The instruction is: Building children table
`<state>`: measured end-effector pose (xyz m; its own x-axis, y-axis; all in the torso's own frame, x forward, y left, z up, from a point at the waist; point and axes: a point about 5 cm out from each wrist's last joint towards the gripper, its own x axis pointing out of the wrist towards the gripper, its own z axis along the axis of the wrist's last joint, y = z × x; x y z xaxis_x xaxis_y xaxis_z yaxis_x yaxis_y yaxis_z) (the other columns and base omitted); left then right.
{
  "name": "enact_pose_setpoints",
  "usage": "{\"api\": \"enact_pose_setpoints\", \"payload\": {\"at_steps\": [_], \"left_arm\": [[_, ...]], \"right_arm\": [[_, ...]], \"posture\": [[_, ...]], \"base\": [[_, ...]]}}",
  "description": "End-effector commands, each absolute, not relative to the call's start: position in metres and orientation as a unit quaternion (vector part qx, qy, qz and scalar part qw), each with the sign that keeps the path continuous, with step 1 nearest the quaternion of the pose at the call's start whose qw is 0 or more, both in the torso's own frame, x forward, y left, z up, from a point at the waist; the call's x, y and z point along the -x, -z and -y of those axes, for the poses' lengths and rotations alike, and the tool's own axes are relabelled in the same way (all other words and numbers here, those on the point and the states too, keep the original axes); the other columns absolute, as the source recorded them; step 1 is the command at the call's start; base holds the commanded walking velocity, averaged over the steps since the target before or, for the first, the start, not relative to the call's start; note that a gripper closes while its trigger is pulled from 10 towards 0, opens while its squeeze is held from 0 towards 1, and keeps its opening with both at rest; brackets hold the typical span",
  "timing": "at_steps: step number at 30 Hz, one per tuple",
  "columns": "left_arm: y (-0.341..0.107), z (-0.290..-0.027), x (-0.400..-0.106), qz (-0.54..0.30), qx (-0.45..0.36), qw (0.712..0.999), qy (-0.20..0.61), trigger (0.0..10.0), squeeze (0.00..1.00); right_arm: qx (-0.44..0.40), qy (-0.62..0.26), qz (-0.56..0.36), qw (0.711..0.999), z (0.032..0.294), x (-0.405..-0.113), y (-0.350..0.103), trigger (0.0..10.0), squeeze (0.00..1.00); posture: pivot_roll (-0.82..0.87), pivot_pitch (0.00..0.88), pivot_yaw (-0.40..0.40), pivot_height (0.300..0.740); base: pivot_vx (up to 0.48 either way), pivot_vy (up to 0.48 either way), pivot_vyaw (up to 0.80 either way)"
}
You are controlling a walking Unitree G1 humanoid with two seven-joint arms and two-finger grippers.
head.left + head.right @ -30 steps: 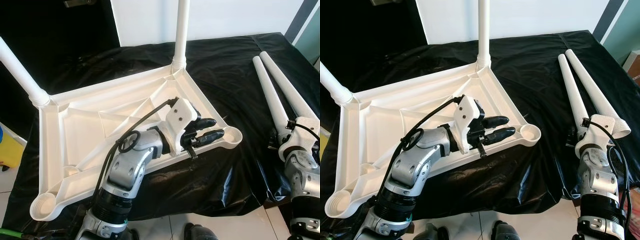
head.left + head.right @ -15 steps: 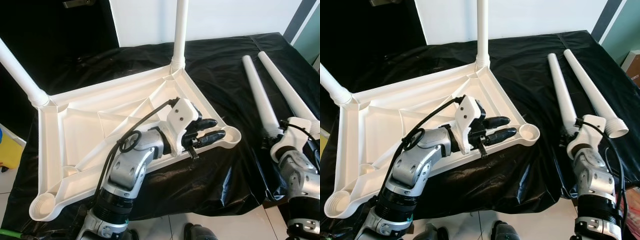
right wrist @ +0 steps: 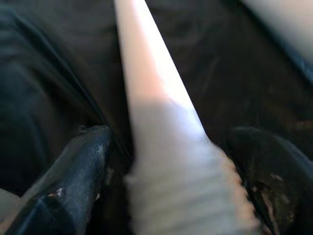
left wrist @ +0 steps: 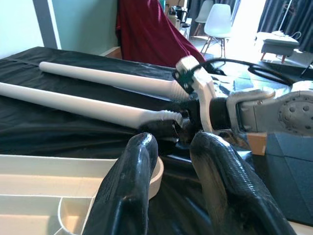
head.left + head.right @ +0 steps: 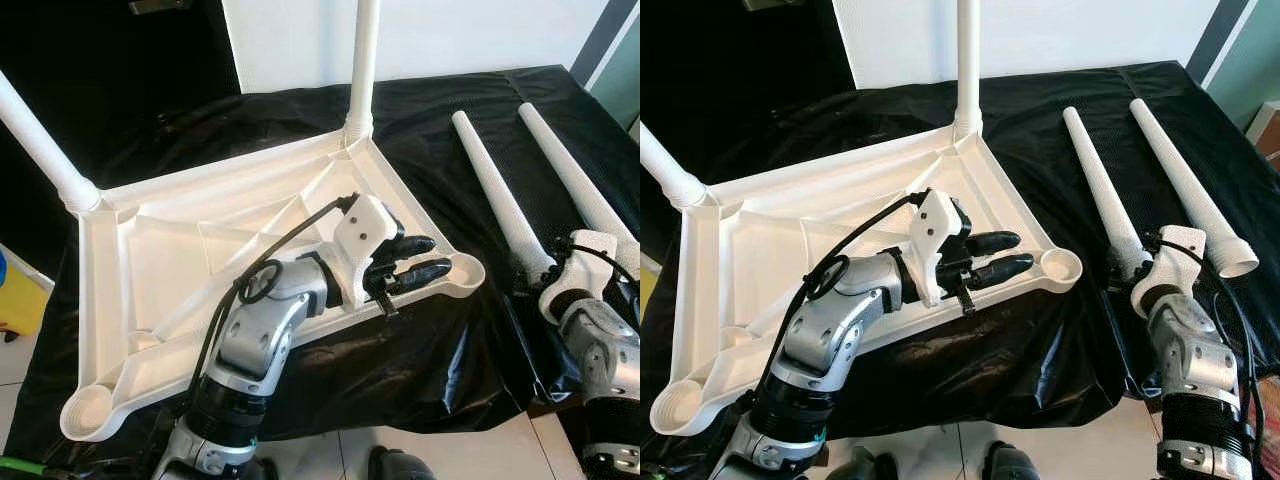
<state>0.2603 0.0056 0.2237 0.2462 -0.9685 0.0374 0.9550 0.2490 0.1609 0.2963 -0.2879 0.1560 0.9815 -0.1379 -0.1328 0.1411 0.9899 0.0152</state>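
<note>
The white table top [image 5: 100, 300] lies upside down on black cloth, with one leg [image 5: 362, 60] standing in its far corner and another [image 5: 40, 140] in its left corner. My left gripper [image 5: 420, 257] hovers open above the rim beside the near-right corner socket [image 5: 463, 270], nothing between its fingers [image 4: 132, 186]. To the right lie two loose white legs. My right gripper [image 3: 171, 161] is open around the threaded near end of the inner loose leg [image 5: 1095, 170]. The outer loose leg [image 5: 1180, 180] lies free beside it.
Black cloth [image 5: 450, 130] covers the whole work surface and hangs over its near edge above a tiled floor. The near-left corner socket [image 5: 88, 408] is open. A yellow object [image 5: 15, 300] sits at the left edge. A white wall stands behind.
My right gripper has swung the inner leg leftwards, so its far end has spread away from the outer leg towards the table top. The left arm has stayed put.
</note>
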Motion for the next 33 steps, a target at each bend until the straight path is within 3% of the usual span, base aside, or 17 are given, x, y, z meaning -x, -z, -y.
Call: {"api": "enact_pose_setpoints", "payload": {"at_steps": [1,2,3,4,18,23,33], "left_arm": [[-0.225,-0.004,-0.26,0.068,-0.051,0.806,0.586,10.0,0.0],[-0.225,-0.004,-0.26,0.068,-0.051,0.806,0.586,10.0,0.0],[-0.222,-0.005,-0.257,0.063,-0.057,0.795,0.6,10.0,0.0],[-0.221,-0.005,-0.255,0.061,-0.061,0.791,0.606,10.0,0.0],[-0.202,-0.007,-0.26,0.032,-0.117,0.792,0.598,10.0,0.0],[-0.207,-0.007,-0.262,0.037,-0.117,0.795,0.594,10.0,0.0],[-0.207,-0.01,-0.261,0.033,-0.117,0.798,0.59,10.0,0.0]], "right_arm": [[-0.018,0.066,-0.057,0.996,0.29,-0.295,-0.159,10.0,1.0],[-0.018,0.066,-0.057,0.996,0.29,-0.295,-0.159,10.0,1.0],[-0.017,0.055,-0.036,0.998,0.288,-0.297,-0.169,10.0,0.81],[-0.017,0.049,-0.027,0.998,0.287,-0.298,-0.173,10.0,0.0],[-0.013,0.03,-0.048,0.998,0.283,-0.33,-0.183,10.0,0.0],[0.0,0.087,-0.074,0.993,0.298,-0.355,-0.19,10.0,0.0],[0.048,0.133,-0.069,0.988,0.305,-0.366,-0.2,10.0,0.0]], "posture": [[-0.12,0.16,0.034,0.74],[-0.12,0.16,0.034,0.74],[-0.12,0.158,0.031,0.74],[-0.12,0.157,0.03,0.74],[-0.11,0.154,0.033,0.74],[-0.1,0.162,0.037,0.74],[-0.09,0.167,0.044,0.74]], "base": [[0.0,0.0,0.0],[0.0,0.0,0.0],[0.0,0.0,0.0],[0.0,0.0,0.0],[0.0,0.0,0.0],[0.0,0.0,0.0],[0.0,0.0,0.0]]}}
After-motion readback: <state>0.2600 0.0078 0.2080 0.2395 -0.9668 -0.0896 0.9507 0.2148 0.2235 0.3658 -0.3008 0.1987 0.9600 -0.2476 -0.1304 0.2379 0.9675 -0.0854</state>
